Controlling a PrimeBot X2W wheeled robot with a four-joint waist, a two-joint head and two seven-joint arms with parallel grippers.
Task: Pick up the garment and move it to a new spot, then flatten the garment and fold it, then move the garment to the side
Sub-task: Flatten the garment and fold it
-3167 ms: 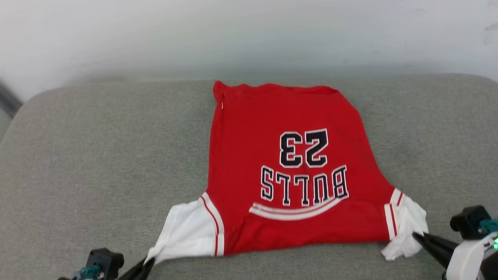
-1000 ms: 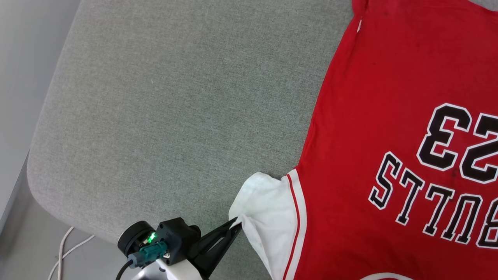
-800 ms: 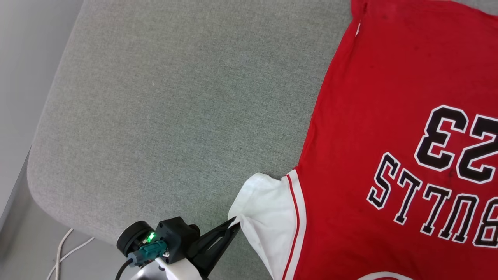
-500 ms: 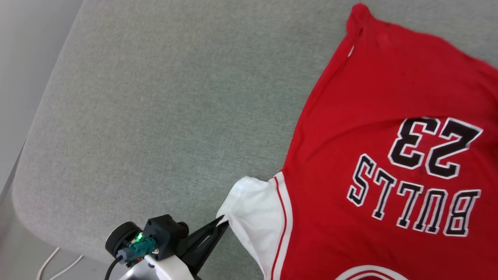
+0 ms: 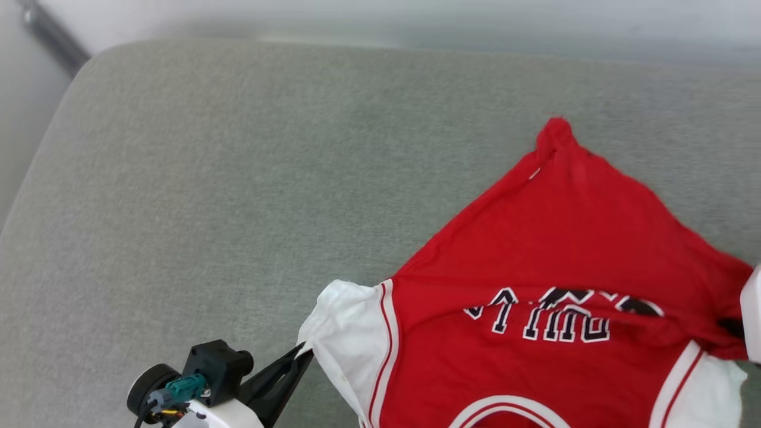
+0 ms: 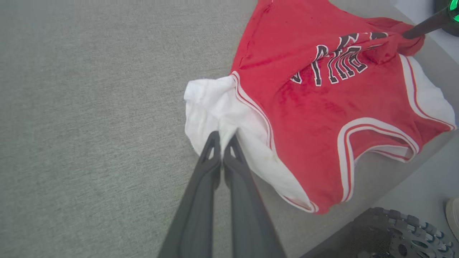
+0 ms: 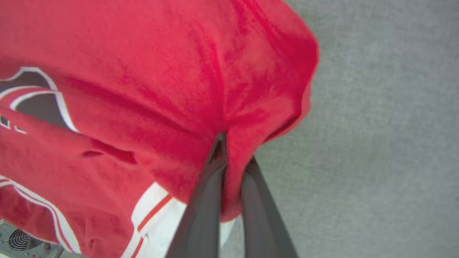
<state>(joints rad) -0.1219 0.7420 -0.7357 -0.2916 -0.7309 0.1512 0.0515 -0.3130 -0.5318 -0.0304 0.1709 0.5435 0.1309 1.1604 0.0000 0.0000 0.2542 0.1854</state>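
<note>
COUCH-TOP HOLD: The garment is seen on a grey cushion, toward its near right part, w/ the chest bunched so the lettering is creased across a fold and one hem corner peaked at the far side. In the left wrist view the left end effector is shown clamped tight on the white sleeve, cloth pinched at the tips. That view also takes in the striped neckline trim and a dark studded wheel below the cushion edge, the latter not given by the head cam. In the right wrist view the right end effector is shown closed on a gathered ridge of red fabric, close to the other sleeve's stripe trim. Arm pose: the left fingers are brought in low from the near left, slanted up toward the sleeve, w/ a black wrist housing behind them. The right fingers are angled down onto the fold from the opp. side.
</note>
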